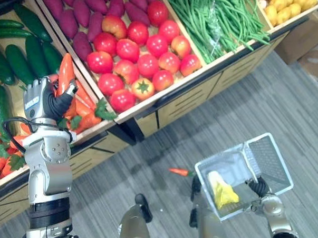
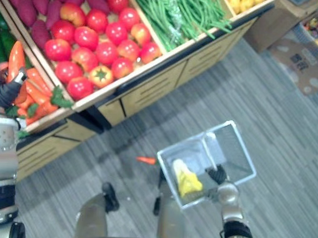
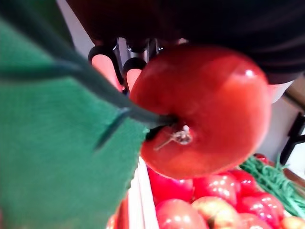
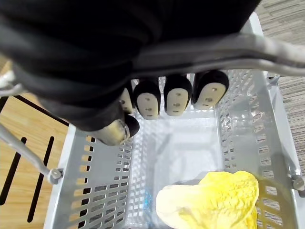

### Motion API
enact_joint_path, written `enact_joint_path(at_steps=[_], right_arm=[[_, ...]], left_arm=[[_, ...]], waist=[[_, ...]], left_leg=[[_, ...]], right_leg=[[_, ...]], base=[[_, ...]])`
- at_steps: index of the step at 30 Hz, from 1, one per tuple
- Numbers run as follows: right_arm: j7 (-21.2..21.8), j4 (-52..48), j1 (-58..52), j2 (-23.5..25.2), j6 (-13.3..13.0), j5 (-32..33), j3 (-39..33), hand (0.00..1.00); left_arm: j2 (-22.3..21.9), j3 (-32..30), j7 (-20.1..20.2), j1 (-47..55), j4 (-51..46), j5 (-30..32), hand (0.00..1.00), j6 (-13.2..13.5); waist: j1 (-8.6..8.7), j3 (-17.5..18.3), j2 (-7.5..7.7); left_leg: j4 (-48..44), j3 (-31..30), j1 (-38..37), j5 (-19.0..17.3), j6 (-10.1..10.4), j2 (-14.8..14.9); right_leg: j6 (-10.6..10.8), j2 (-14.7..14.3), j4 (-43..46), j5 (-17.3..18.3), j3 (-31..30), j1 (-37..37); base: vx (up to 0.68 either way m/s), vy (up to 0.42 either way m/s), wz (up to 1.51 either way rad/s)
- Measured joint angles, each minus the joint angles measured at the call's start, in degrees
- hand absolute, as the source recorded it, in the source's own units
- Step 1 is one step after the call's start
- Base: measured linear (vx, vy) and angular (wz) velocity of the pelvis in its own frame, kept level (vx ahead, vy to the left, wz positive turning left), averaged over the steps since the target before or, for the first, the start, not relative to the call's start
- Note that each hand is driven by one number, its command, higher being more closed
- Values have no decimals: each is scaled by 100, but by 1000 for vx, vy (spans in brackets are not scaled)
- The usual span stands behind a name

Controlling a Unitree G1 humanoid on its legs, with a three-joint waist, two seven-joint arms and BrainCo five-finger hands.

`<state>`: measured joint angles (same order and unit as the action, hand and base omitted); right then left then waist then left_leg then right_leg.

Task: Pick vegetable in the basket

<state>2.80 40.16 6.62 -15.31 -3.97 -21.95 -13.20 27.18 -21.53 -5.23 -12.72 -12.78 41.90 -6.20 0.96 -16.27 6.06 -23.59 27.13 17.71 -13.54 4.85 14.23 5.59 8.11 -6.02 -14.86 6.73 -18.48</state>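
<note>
While left hand clamps carrot in curled fingers, long axis upright, basket hangs well off to robot's right, lower, handle hooked in curled right hand.

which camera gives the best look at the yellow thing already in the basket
The right wrist view: it looks straight down into the basket, with the yellow leafy vegetable lying large on its floor past the right hand. Both eye views show it from above as a small pale-yellow lump inside the basket.
</note>
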Motion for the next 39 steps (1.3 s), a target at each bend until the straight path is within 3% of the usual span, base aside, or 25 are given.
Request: enact_joint_path(at_steps=[7,8,15,20,26,34,39], right_arm=[[11,-22,101,-336,0,-9,-9,100],[15,-30,168,-520,0,-49,-7,100],[19,-150,612,-1354,-7,-50,94,100],[31,-480,698,-1590,-8,-55,412,100],[166,-1515,748,-1919,-5,-45,948,100],[720,-2792,981,-1962,-49,-35,2095,100],[890,-3249,1141,-1957,-232,-33,2546,100]], left_arm=[[139,525,-60,616,-1174,-45,100,685],[218,697,-56,656,-1245,-115,100,868],[250,1304,-35,1010,-1353,-585,100,1472],[248,1741,113,1126,-1355,-811,100,1703],[123,2764,304,1219,-1353,-1044,100,1810],[-548,4564,570,684,-996,-1244,100,1986],[-843,5218,671,350,-291,-1236,100,1990]], waist=[[13,375,-34],[5,413,-59],[20,707,-306],[40,782,-401],[53,907,-560],[44,1078,-679],[63,1276,-645]], left_leg=[[-62,-55,-148,-27,30,16],[-72,-38,-268,-32,32,14],[-183,389,-774,-247,71,89],[-285,824,-1141,-392,107,169],[-453,1405,-1571,-604,209,370],[-504,2240,-2225,-746,439,717],[-578,2537,-2319,-785,525,877]], right_leg=[[-40,-7,-1,33,62,202],[-40,-6,-1,33,57,306],[-96,-59,-2,76,-357,512],[-68,-160,-3,54,-787,579],[55,-395,-1,-50,-1370,604],[-33,-778,148,19,-1889,662],[-73,-976,318,52,-2021,483]], base=[[-26,-13,2],[-17,0,-4],[-31,-1,-30],[-17,-20,-50],[11,-29,-57],[40,-34,-43],[45,-16,-32]])
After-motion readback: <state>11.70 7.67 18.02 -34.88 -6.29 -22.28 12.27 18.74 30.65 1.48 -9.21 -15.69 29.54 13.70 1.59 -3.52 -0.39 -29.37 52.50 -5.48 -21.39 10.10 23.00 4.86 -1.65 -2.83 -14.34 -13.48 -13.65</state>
